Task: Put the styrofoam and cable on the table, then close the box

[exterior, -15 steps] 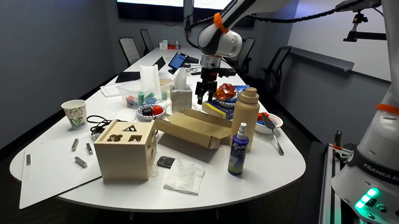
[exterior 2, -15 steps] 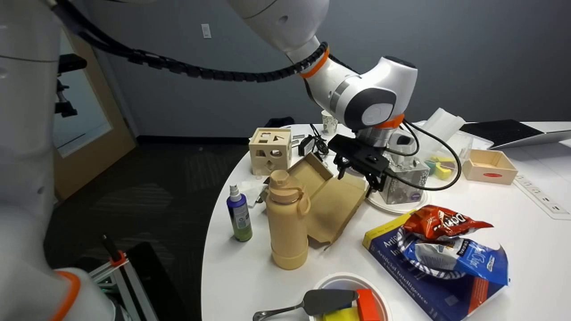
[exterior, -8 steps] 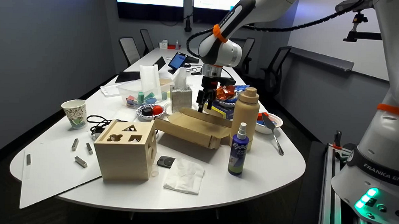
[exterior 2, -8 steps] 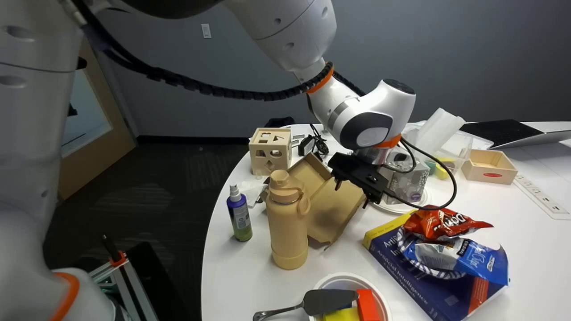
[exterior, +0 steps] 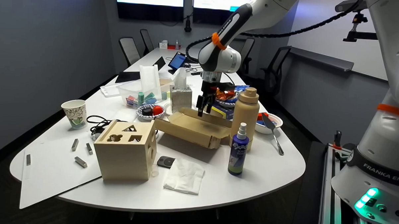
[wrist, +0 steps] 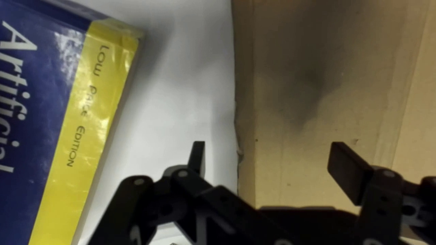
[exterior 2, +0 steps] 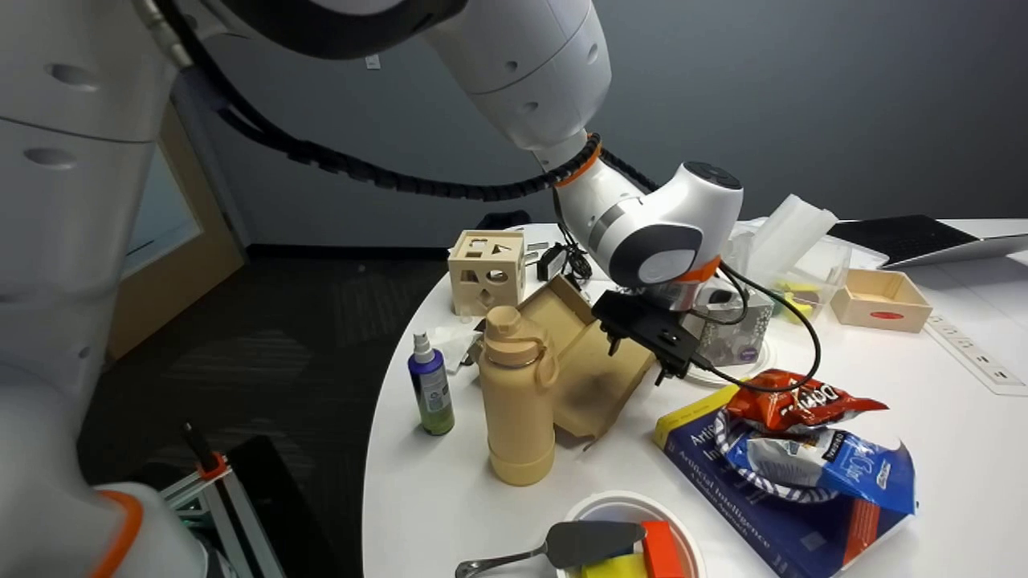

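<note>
The box [exterior: 192, 137] lies open on the surface [exterior: 260, 180]. The claw [wrist: 268, 159] hangs spread wide over one edge of the box. The cable [exterior 2: 577, 262] lies loosely coiled on the surface near the box.

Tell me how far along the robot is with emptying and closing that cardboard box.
Looks done: the black cable lies on the table, outside the box; I can't make out the styrofoam for certain. In hand: nothing gripped; the open pincer hangs over the box's edge, perhaps lining up on it. Left: closing the box, which lies open in both exterior views.
</note>
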{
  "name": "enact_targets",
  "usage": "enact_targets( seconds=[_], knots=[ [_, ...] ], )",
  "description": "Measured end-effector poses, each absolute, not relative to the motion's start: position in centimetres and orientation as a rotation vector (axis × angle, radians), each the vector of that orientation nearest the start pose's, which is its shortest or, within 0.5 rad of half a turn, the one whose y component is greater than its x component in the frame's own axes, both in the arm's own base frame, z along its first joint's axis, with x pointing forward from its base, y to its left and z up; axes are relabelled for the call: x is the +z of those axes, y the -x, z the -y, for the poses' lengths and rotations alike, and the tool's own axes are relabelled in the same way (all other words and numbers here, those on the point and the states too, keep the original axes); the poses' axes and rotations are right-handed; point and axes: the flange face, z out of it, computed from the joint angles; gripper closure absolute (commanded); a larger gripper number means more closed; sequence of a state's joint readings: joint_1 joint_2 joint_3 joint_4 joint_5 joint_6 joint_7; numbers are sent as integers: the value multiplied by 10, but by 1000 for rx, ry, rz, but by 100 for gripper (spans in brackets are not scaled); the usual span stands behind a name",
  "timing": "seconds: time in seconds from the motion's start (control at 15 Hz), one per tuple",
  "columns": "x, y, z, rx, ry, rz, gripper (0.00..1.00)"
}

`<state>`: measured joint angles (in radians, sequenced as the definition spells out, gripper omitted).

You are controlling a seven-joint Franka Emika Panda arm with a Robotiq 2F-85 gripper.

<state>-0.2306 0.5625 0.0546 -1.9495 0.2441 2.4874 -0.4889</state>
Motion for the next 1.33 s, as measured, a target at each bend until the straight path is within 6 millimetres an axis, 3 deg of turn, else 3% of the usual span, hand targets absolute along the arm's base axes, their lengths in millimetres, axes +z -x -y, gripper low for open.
enact_targets(
  seconds=[0.47,0.6,0.8,1.0,1.33],
  knots=[
    [176,-604,110,-28,2959,158,88],
    [177,-605,111,-34,2961,155,99],
    [190,-610,110,-58,2978,137,100],
    [218,-617,101,-90,3046,109,99],
    [272,-628,57,-169,3275,43,99]
  ],
)
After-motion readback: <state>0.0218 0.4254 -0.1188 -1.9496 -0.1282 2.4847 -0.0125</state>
